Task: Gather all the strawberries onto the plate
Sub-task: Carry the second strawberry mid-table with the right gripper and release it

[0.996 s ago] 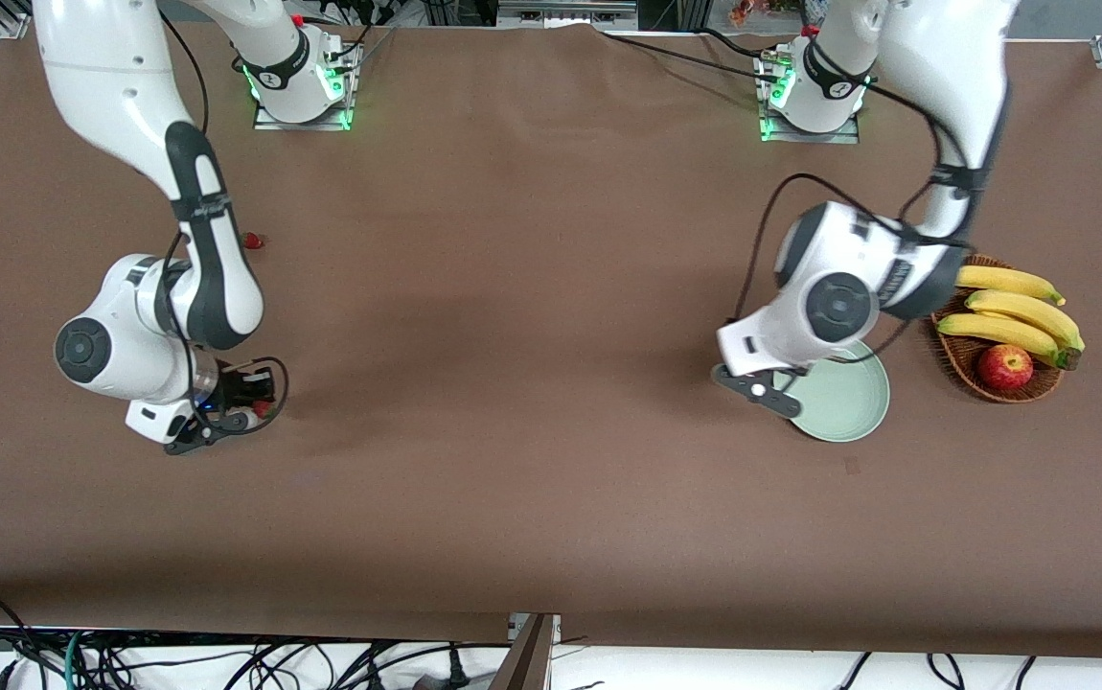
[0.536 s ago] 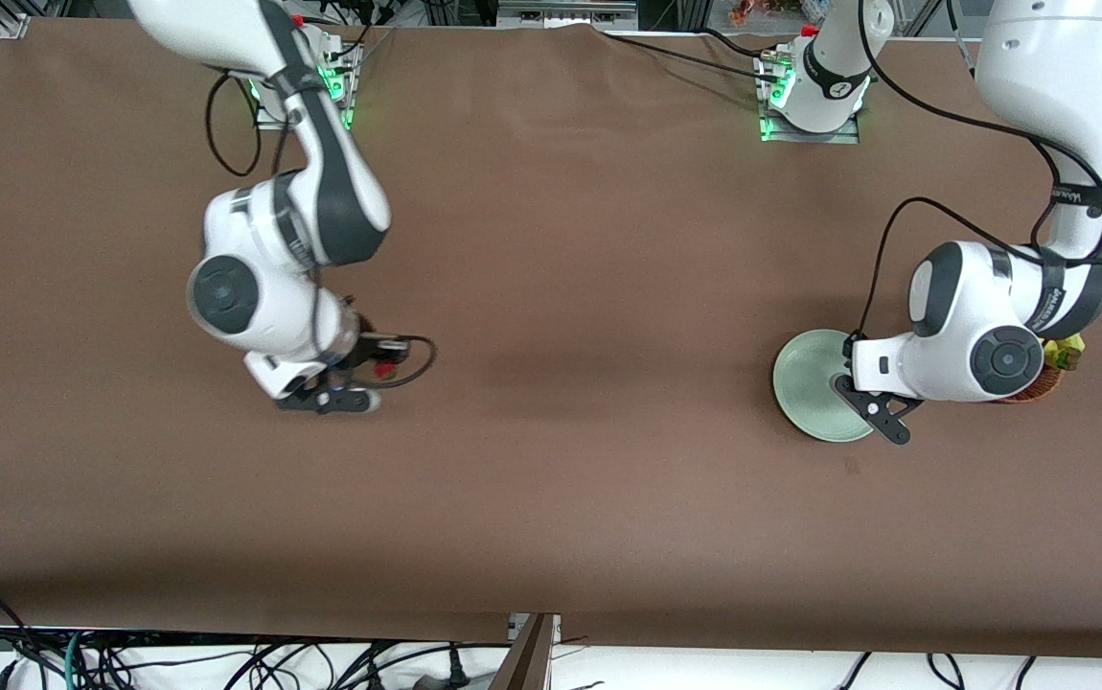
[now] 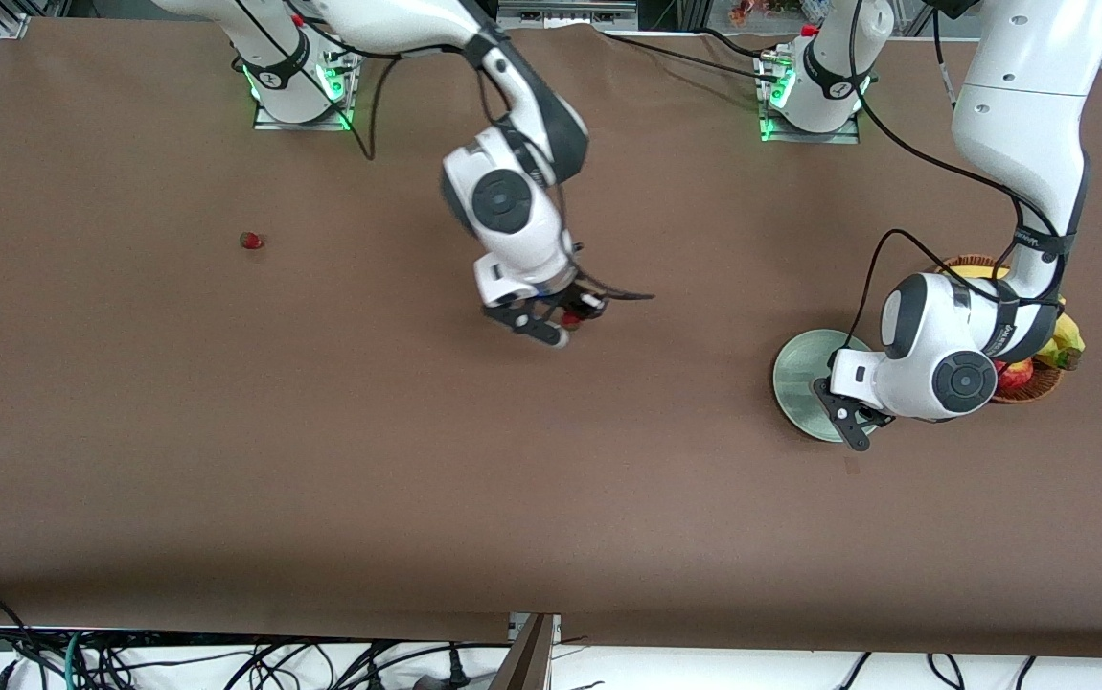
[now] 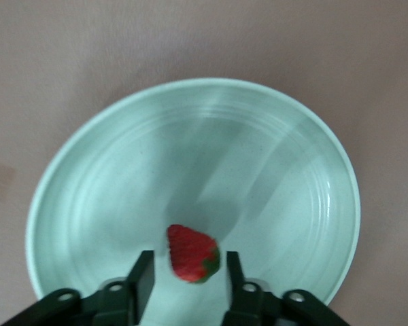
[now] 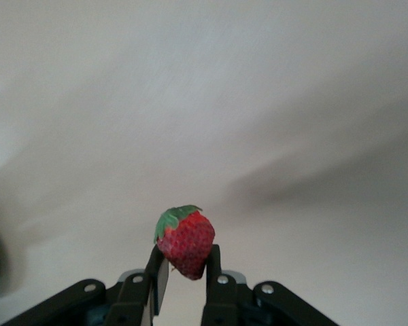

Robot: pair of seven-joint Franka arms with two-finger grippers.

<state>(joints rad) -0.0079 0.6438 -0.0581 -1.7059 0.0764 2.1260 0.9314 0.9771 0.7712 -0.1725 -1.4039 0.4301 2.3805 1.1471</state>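
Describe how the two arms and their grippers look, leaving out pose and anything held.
Both arms have glossy white shells with dark grey joint bands and round grey caps at the wrists. A black cable loops loosely along each forearm. Each base glows green where it meets the table. The left gripper and the right gripper are black, with two slim fingers on angular linkage brackets fixed by silver screws.

White arms with dark grey joints, looped black cables, green-lit bases, black hands.
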